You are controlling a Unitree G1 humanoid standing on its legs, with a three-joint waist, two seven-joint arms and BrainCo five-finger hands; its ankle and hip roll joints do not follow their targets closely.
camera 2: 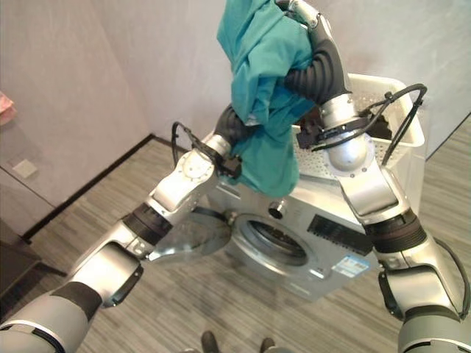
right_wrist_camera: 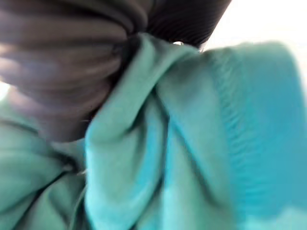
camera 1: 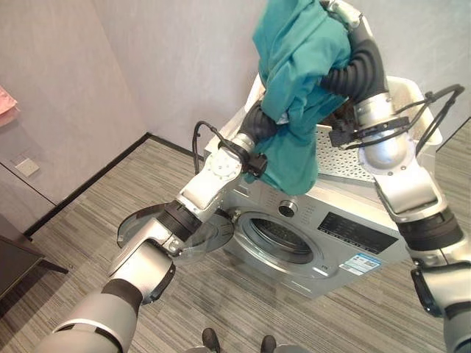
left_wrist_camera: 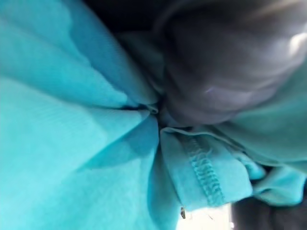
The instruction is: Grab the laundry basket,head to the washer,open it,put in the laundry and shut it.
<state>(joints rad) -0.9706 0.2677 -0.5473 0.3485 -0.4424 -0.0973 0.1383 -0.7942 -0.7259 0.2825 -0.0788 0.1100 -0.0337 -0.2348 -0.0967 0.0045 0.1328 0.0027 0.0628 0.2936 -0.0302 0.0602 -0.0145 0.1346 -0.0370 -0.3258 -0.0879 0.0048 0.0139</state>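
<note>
A teal garment (camera 1: 298, 81) hangs bunched in the air above the silver front-loading washer (camera 1: 346, 235). My right hand (camera 1: 340, 11) is at its top, fingers curled over the cloth. My left hand (camera 1: 259, 121) is buried in the garment's lower folds from the left side. The cloth (left_wrist_camera: 86, 143) also shows close up in both wrist views (right_wrist_camera: 192, 143). The washer's round door (camera 1: 151, 224) stands swung open to the left, and the drum opening (camera 1: 283, 239) is exposed. A white laundry basket (camera 1: 413, 92) sits on top of the washer behind the garment.
The washer stands against the grey wall (camera 1: 169, 66) on striped carpet (camera 1: 96, 198). A dark piece of furniture (camera 1: 15, 265) sits at the far left. A wall socket (camera 1: 27, 167) is low on the left wall.
</note>
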